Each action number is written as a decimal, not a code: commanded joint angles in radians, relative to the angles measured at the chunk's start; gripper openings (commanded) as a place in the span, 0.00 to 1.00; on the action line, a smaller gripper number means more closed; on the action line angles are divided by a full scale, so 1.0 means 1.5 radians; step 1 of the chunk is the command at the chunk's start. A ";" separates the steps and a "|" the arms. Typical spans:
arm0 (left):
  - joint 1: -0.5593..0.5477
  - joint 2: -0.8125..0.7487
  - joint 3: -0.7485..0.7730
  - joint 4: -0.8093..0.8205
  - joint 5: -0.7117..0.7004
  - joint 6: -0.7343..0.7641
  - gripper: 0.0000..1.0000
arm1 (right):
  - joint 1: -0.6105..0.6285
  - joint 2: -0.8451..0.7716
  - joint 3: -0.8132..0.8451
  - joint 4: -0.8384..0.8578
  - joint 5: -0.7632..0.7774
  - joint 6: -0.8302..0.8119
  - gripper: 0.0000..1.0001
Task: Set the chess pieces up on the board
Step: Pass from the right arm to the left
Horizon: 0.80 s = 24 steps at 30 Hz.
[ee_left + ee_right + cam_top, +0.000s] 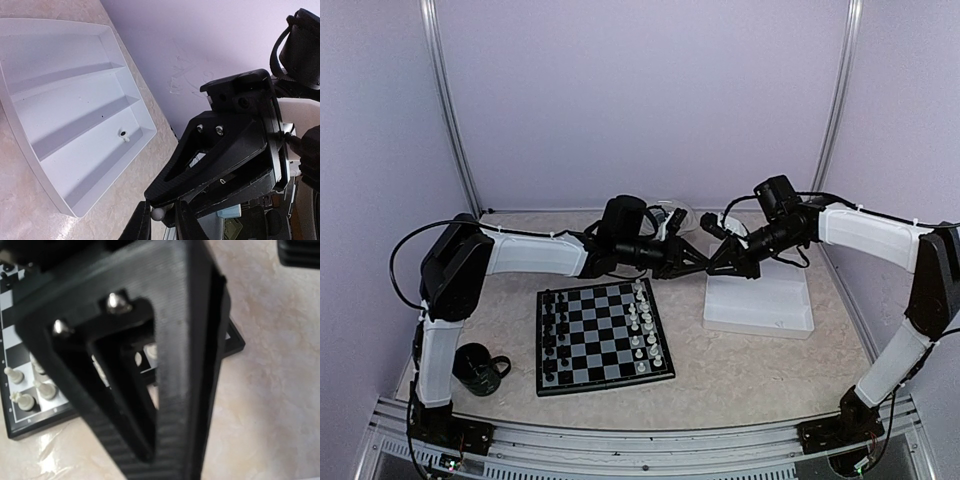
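The board (603, 335) lies left of centre, with black chess pieces (555, 335) along its left side and white ones (645, 325) along its right. My two grippers meet tip to tip in the air between the board and the tray. In the left wrist view a white piece (159, 214) sits between my left gripper (162, 226) fingers, its head against the left finger. My right gripper (157, 200) tips pinch together onto the same piece. In the top view the left gripper (695, 262) and right gripper (713, 262) touch. The right wrist view is filled by black fingers (165, 390).
The white compartment tray (760, 305) sits right of the board; one small white piece (122, 134) lies in its end compartment. A dark mug (478, 368) stands left of the board. The board's corner (235, 342) and some white pieces (45, 390) show behind the fingers.
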 commanded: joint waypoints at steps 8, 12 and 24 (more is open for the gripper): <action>0.000 0.015 -0.011 0.037 0.032 -0.015 0.06 | 0.008 0.012 0.026 0.032 -0.009 0.027 0.15; 0.013 -0.005 -0.024 0.018 0.023 0.001 0.03 | 0.001 0.005 0.032 0.018 -0.034 0.035 0.26; 0.057 -0.155 0.029 -0.479 -0.348 0.363 0.02 | -0.125 -0.033 -0.078 0.005 -0.097 0.034 0.51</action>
